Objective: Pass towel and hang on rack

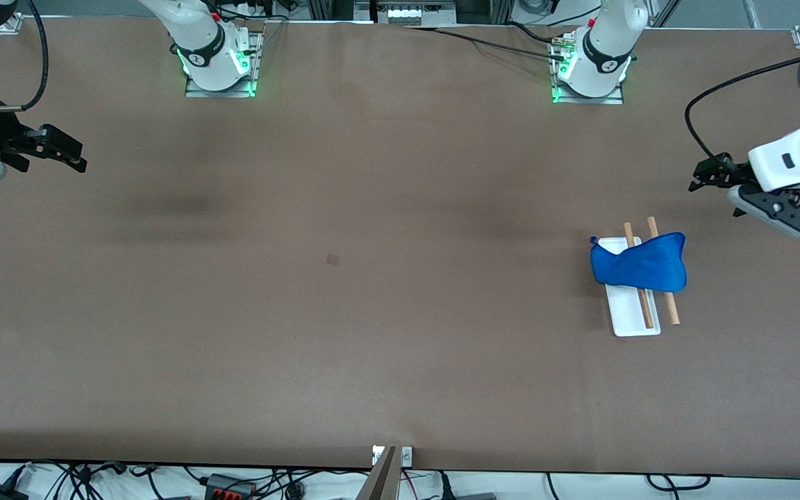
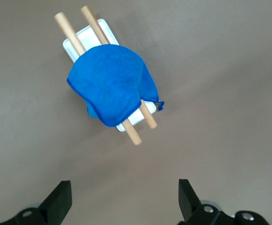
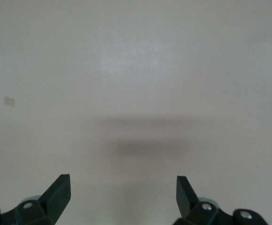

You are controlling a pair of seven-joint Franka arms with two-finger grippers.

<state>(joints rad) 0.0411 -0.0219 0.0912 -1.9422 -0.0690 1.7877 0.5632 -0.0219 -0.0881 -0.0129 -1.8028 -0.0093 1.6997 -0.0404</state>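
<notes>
While my left gripper [image 1: 704, 173] is hanging in the air at the left arm's end of the table [image 1: 344, 333], its fingers [image 2: 61, 200] are standing wide apart and gripping nothing. The blue towel [image 1: 639, 265] is lying draped over the rack [image 1: 636, 321] — covering the middle of both wooden rods [image 1: 671, 309], whose ends are sticking out on either side. My left wrist view is showing what the front view is showing too: a small loop tag [image 2: 159, 105] poking out at one corner of the towel. My right gripper [image 1: 67, 153] is waiting over the right arm's end of the table, also spread wide and empty — its wrist view is showing bare tabletop and a small square mark [image 3: 9, 101].
</notes>
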